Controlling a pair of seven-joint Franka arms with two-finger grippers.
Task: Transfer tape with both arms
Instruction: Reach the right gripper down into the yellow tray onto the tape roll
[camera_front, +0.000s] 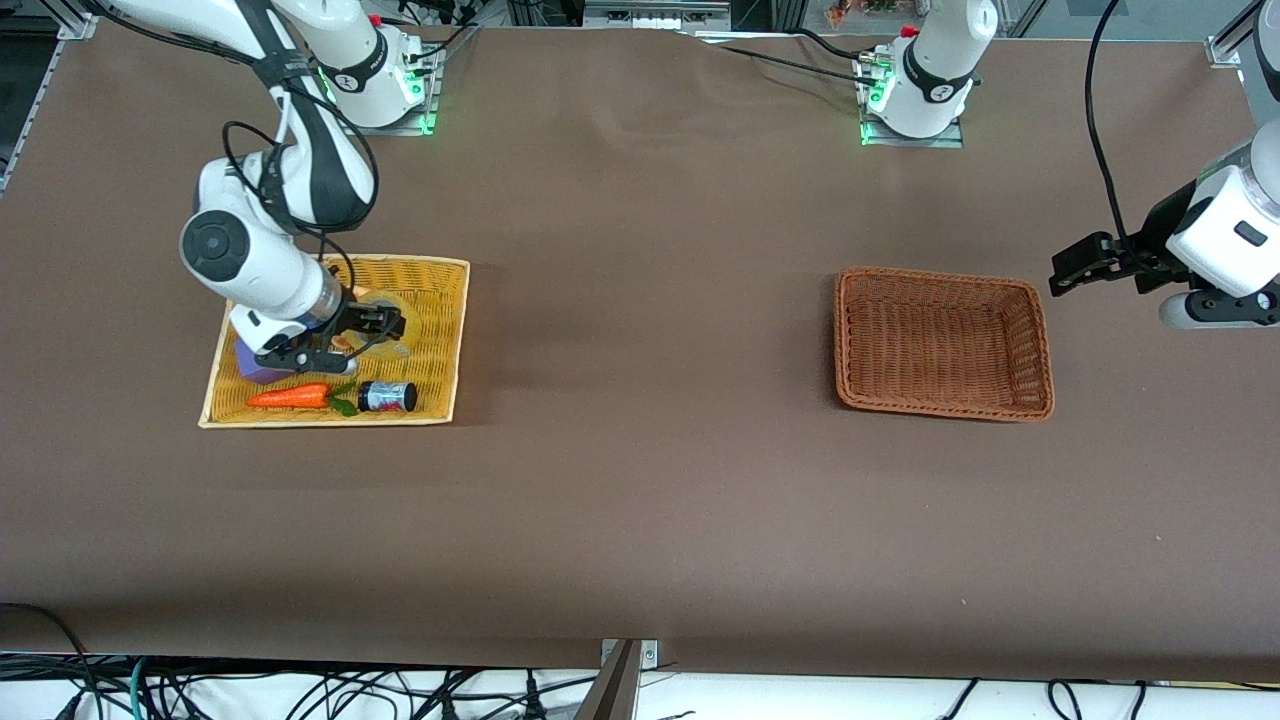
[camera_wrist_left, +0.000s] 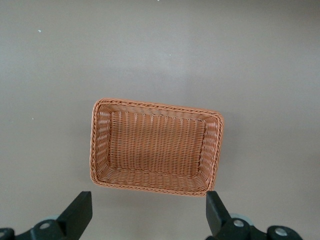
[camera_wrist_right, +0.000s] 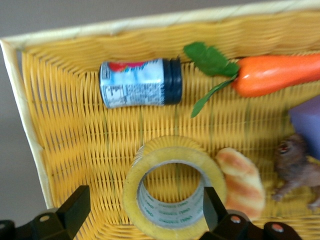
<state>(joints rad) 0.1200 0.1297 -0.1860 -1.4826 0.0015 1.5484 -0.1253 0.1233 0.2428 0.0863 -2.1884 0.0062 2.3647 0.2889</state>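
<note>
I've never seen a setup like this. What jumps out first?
The yellow tray toward the right arm's end of the table, crowded with a carrot, a small jar and the tape. The right gripper hangs open just over the tape. The brown basket beside the left gripper holds nothing.

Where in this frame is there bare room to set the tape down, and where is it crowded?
Free: the brown basket, with nothing in it, and the bare table between both baskets. Crowded: the yellow basket, where the tape lies beside the croissant toy, jar and carrot. The open right hand is over it; the open left hand waits beside the brown basket.
</note>
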